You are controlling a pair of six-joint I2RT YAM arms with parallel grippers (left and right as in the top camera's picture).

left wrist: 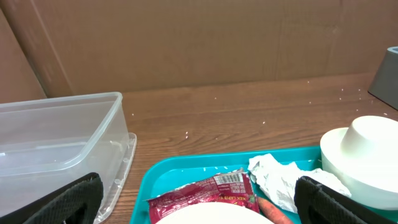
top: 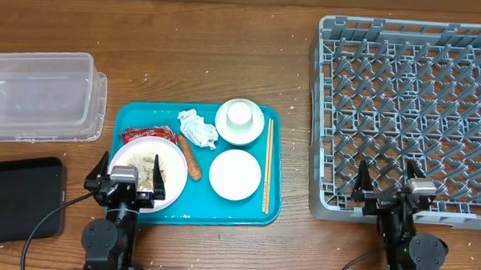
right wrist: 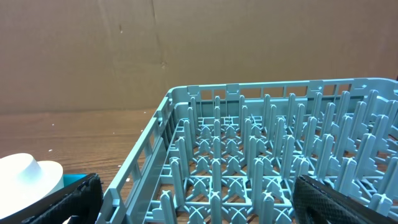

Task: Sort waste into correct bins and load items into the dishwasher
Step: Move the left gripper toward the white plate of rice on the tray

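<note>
The left end effector (top: 130, 175) hung over the near-left corner of the teal tray (top: 244, 217). Its jaws were spread fully wide and held nothing. Directly under it lay the large plate (top: 177, 175) with the rice scraps (top: 148, 169) on it.

In the left wrist view the red snack wrapper (left wrist: 205, 190) lay just ahead, between the two fingers (left wrist: 62, 205), at the plate's far edge. The orange stick (top: 190, 159) lay just beside the plate on the right finger's side. The crumpled napkin (top: 196, 128) sat just beyond the stick.

A small bowl (top: 245, 131) with the upturned cup (top: 239, 113) on it stood at the tray's far right. The second bowl (top: 235, 174) stood nearer, level with the left end effector and to its right. The chopsticks (top: 267, 166) lay along the tray's right edge, between the two arms.

On the counter (top: 228, 59), the clear tub (top: 38, 97) sat beyond and to the left of the left end effector. The black tray (top: 11, 196) lay just to its left.

The right end effector (top: 385, 184) hung over the near edge of the grey dish rack (top: 413, 112). It was also fully open and empty, well apart from everything on the teal tray.
</note>
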